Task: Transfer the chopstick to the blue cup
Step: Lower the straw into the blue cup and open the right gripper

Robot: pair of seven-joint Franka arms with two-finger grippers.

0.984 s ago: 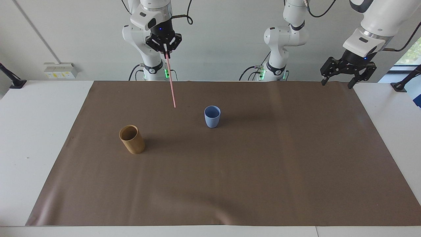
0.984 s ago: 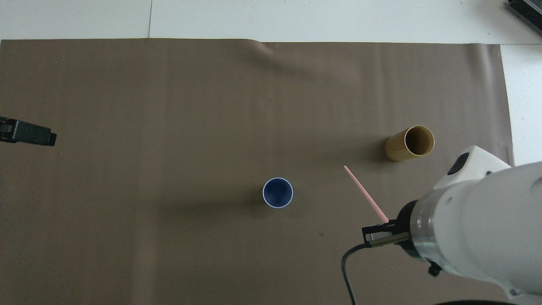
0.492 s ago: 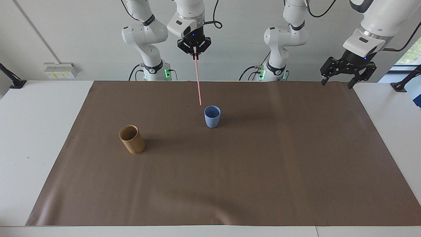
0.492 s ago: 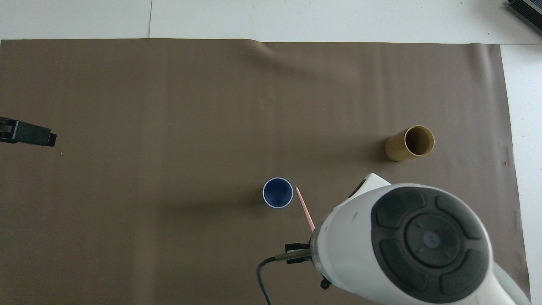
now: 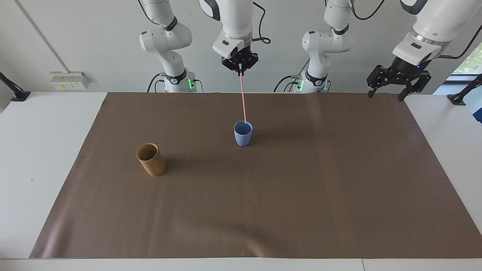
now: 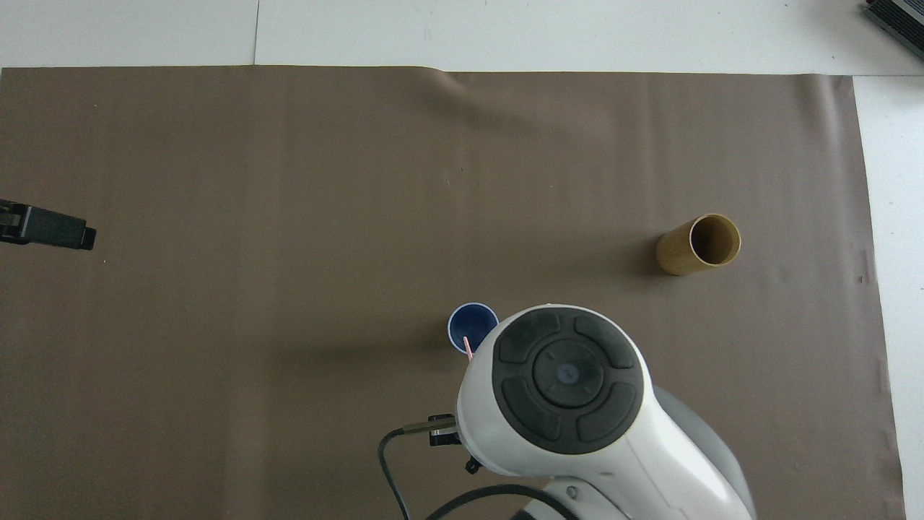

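My right gripper [image 5: 240, 69] is shut on the top end of the pink chopstick [image 5: 243, 98], which hangs almost straight down. Its lower tip is at the rim of the blue cup [image 5: 243, 133], just over the opening. The cup stands upright in the middle of the brown mat. In the overhead view the right arm covers the gripper; only the chopstick's tip [image 6: 467, 344] shows over the blue cup [image 6: 467, 323]. My left gripper [image 5: 388, 91] waits open in the air over the mat's corner at the left arm's end; only a fingertip [image 6: 54, 230] shows in the overhead view.
A tan wooden cylindrical cup [image 5: 151, 159] stands upright toward the right arm's end of the table, farther from the robots than the blue cup; it also shows in the overhead view [image 6: 700, 245]. The brown mat [image 5: 286, 195] covers most of the white table.
My right gripper has carried the chopstick sideways toward the left arm's end, from beside the blue cup to over it. The stick's tip now reaches the cup's rim. The left arm has not moved.
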